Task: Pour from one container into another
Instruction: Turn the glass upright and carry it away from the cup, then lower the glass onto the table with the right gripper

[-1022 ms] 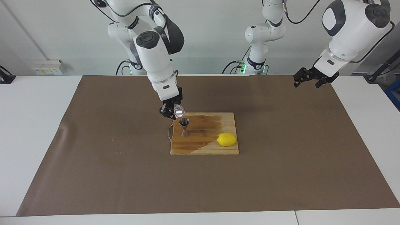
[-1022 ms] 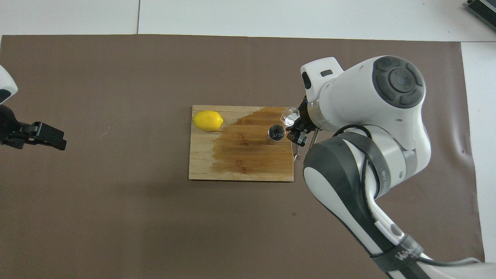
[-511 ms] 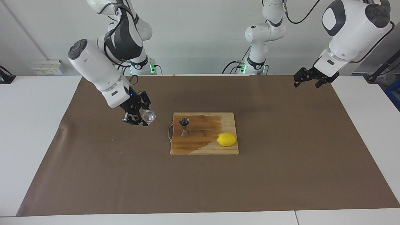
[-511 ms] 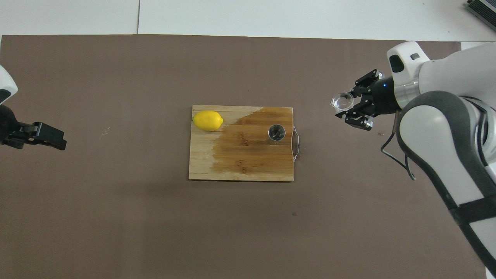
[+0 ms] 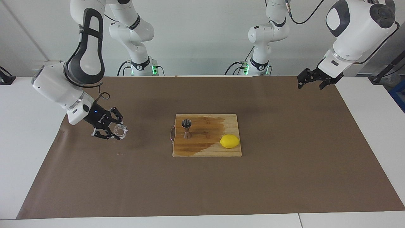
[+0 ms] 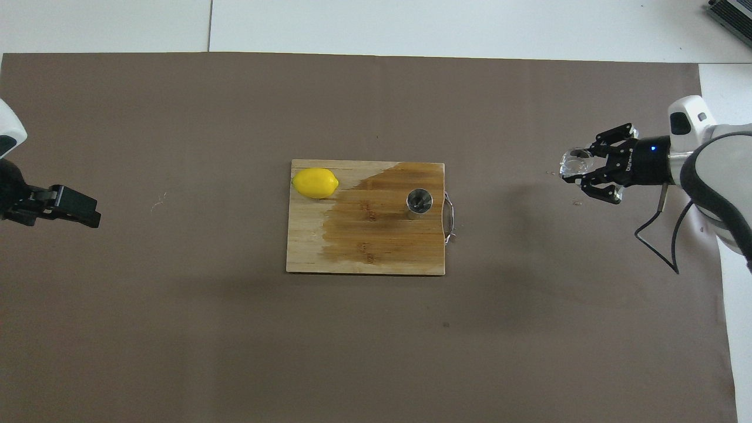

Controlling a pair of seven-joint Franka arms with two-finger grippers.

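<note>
Glass cup (image 5: 120,129) gripped in right pincer (image 5: 113,130) over brown mat, well apart from jigger (image 5: 186,128), left pincer (image 5: 311,79) wide, waiting.

You see a clear, glossy glass cup (image 5: 120,130), a shiny steel hourglass jigger (image 5: 186,128), a rectangular wooden board (image 5: 207,148) with visible grain and a darker wet-looking patch, a smooth waxy yellow lemon (image 5: 229,141), and matt brown paper (image 5: 202,183) over the white desk (image 5: 28,104).
</note>
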